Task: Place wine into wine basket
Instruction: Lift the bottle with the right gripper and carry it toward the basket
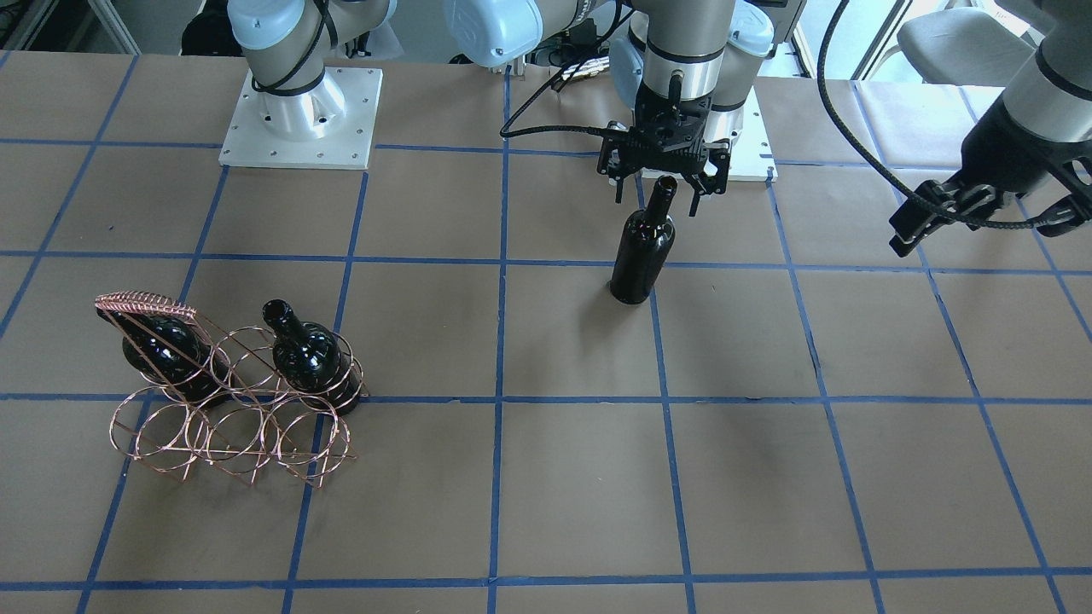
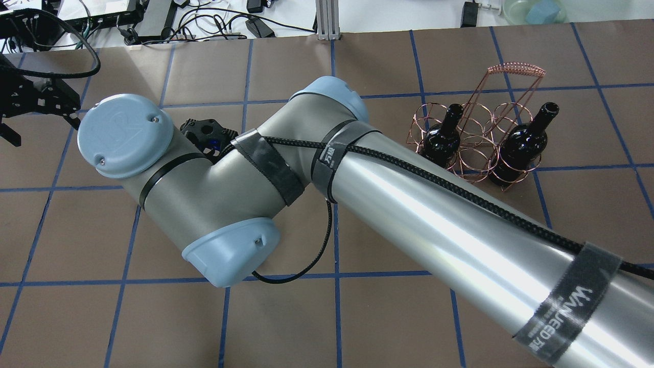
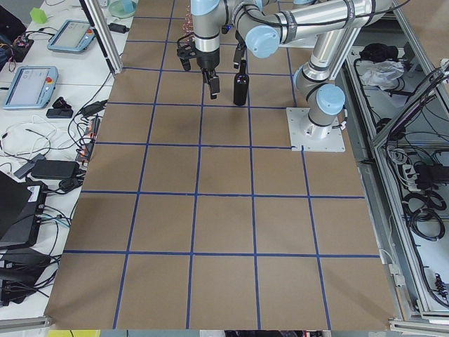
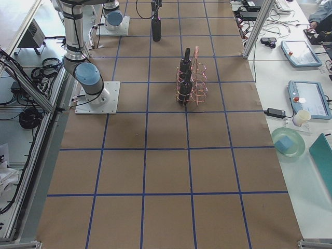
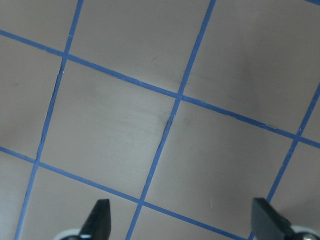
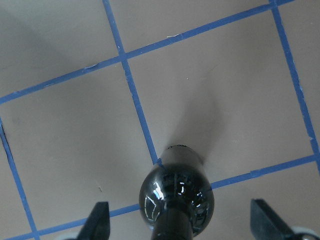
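A glossy black wine bottle (image 1: 641, 256) stands upright on the brown table, apart from the basket. My right gripper (image 1: 659, 200) is open, with its fingers on either side of the bottle's neck and not touching it. The right wrist view shows the bottle (image 6: 176, 200) between the spread fingertips (image 6: 100, 215). The copper wire wine basket (image 1: 230, 426) stands on my right side of the table, also in the overhead view (image 2: 475, 133). My left gripper (image 1: 981, 230) is open and empty over bare table on my far left (image 5: 181, 210).
Two look-alike black bottles (image 2: 442, 138) (image 2: 521, 148) stand in the basket's ring slots in the row nearest me. My right arm's big link (image 2: 434, 214) crosses the overhead view and hides the free bottle there. Blue tape lines grid the table (image 1: 563, 477).
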You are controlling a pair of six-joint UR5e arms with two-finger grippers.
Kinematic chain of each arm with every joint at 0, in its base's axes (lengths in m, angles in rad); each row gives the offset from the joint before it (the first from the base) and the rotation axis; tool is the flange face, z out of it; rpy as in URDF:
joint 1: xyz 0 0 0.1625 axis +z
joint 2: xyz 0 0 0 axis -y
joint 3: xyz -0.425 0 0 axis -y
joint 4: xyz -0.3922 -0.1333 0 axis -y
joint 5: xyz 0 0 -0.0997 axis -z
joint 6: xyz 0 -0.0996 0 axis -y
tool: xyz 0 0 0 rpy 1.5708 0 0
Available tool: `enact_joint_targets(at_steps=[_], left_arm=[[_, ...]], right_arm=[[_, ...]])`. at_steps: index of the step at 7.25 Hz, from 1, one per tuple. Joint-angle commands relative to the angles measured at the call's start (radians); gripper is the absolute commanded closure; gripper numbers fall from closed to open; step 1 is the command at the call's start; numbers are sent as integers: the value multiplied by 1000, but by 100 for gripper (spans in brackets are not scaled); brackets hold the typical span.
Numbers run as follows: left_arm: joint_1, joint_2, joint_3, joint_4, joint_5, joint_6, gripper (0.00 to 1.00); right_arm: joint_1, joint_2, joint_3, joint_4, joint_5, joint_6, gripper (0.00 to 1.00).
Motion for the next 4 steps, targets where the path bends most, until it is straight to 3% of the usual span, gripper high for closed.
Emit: enact_joint_targets(at_steps=[1,4], left_arm=[[1,0,-1,-1,0,1,0],[1,0,-21,8,-1,0,0]], right_arm=[[3,5,1,-6,7,9,3],[4,4,1,2,15,-6,12]])
